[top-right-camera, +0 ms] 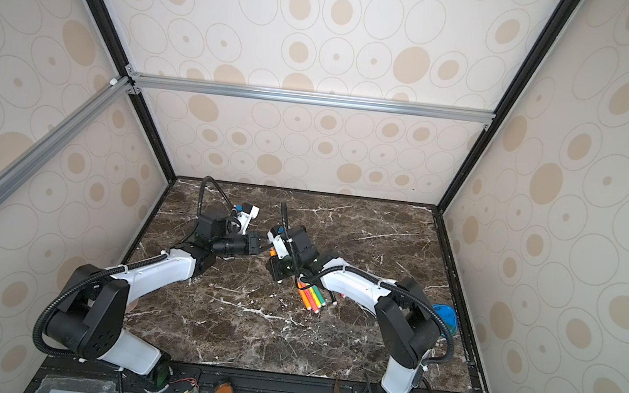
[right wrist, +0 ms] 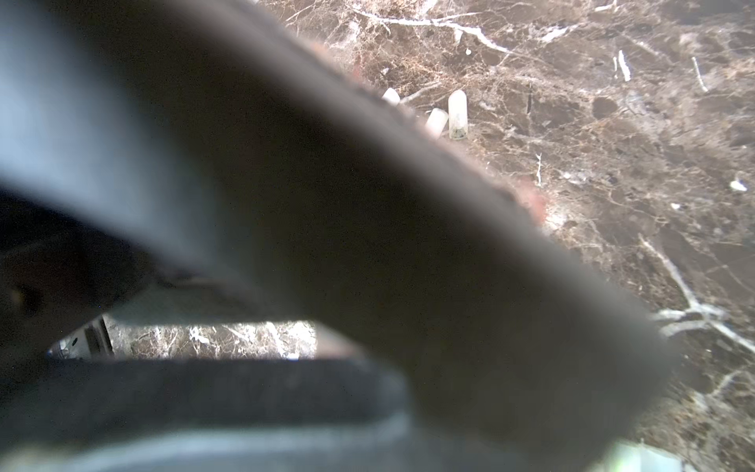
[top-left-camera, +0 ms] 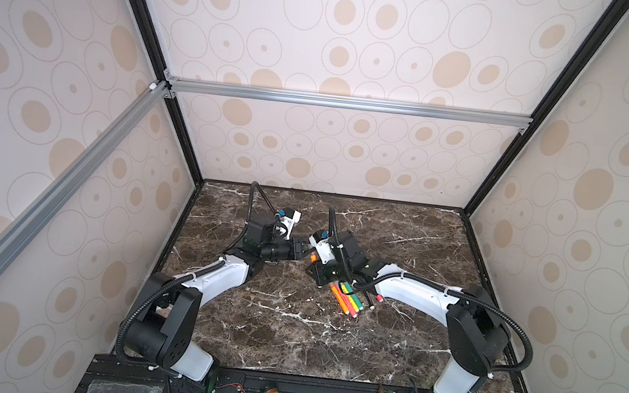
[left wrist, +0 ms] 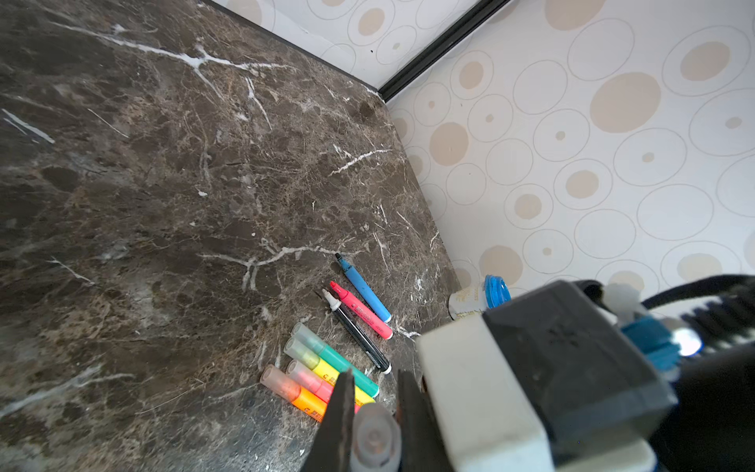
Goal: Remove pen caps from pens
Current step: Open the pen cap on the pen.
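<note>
Grey translucent plastic: I am clamping a pen cap [left wrist: 374,439] in my left hand [left wrist: 375,380], holding it off the worktop [left wrist: 163,204], near the pens [left wrist: 339,361] lying there. My right hand [top-left-camera: 313,259] is hovering just beside that cap; whether it is gripping anything I cannot tell.

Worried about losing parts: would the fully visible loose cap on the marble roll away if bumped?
Probably: the loose cap is a round cylinder lying on its side on the smooth table. Small and translucent, it likely weighs little, so a light nudge could move it.
</note>
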`<act>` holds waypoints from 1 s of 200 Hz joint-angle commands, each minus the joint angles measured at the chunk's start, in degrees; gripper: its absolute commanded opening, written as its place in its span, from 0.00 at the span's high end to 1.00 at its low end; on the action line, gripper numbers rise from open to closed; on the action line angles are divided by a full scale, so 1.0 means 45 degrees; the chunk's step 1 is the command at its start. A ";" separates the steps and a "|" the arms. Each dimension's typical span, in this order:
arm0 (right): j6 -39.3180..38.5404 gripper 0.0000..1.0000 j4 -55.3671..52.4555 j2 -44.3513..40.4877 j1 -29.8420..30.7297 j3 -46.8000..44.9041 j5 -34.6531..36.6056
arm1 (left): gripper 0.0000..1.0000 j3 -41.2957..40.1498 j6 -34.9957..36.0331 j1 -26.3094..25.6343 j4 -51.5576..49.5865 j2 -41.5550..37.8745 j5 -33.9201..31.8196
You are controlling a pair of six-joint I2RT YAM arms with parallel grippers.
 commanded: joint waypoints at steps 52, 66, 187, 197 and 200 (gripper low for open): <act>0.0543 0.73 0.0178 -0.0971 -0.0554 -0.1099 -0.0186 | 1.00 0.0718 0.0467 -0.0132 0.0182 0.0103 0.0565; 0.0500 0.74 0.0270 -0.1069 -0.0582 -0.1189 -0.0230 | 1.00 0.0697 0.0447 -0.0114 0.0254 0.0160 0.0568; 0.0233 0.84 0.3758 -0.2438 -0.0578 -0.3107 -0.0551 | 1.00 0.0039 -0.0828 -0.0128 0.1814 0.0184 0.0615; 0.0332 0.82 0.4404 -0.2585 -0.0577 -0.3411 -0.0411 | 1.00 -0.0041 -0.0900 -0.0133 0.1795 0.0078 0.0419; 0.0353 0.81 0.4555 -0.2622 -0.0580 -0.3503 -0.0377 | 1.00 -0.0053 -0.0886 -0.0123 0.1750 0.0042 0.0369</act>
